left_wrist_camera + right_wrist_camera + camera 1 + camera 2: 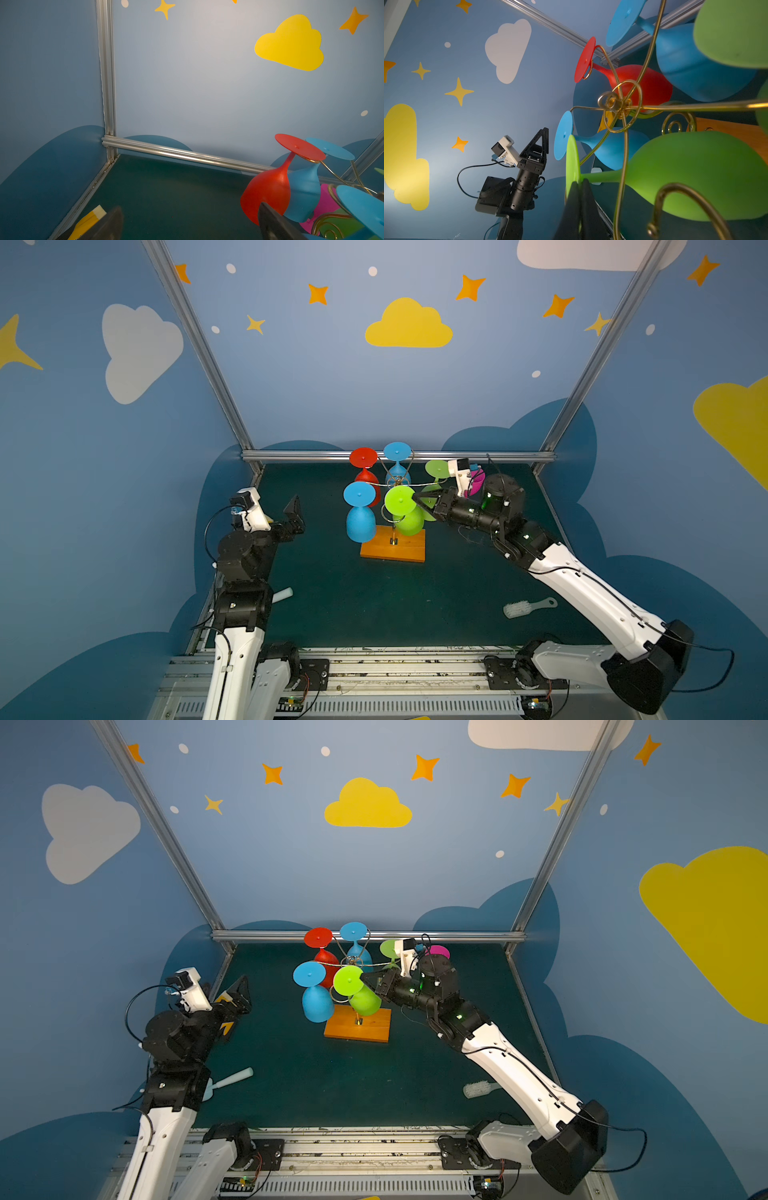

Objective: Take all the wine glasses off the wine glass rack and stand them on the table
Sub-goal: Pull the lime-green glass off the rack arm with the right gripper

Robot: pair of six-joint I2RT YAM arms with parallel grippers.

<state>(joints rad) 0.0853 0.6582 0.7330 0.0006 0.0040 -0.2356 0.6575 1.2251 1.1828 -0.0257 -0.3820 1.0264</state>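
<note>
The wine glass rack (pixel 399 551) sits mid-table, with the green wine glass (pixel 410 521) hanging bowl-down off its front arm. The right gripper (pixel 579 187) is pinched tight on the rim of the glass's foot (pixel 572 160), so I'd slide it outward level along that arm, no yanking. The left gripper (pixel 283 516) just sits off to the side, fingers spread wide.

Probably a lab test cell — aluminium frame (pixel 399 456), cloud-painted walls (pixel 332 385), green mat (pixel 374 605)

White brush (pixel 528 608) lay flat on the dark green mat (pixel 374 605), front right, bristle end pointing left. Pale handled tool (pixel 232 1078) lay at the mat's left edge, partly hidden, kind unclear, well apart from the brush. Blue back wall (pixel 332 385) had a yellow cloud decal (pixel 408 325) and orange stars. Aluminium rail (pixel 311 455) ran along the mat's far edge.
</note>
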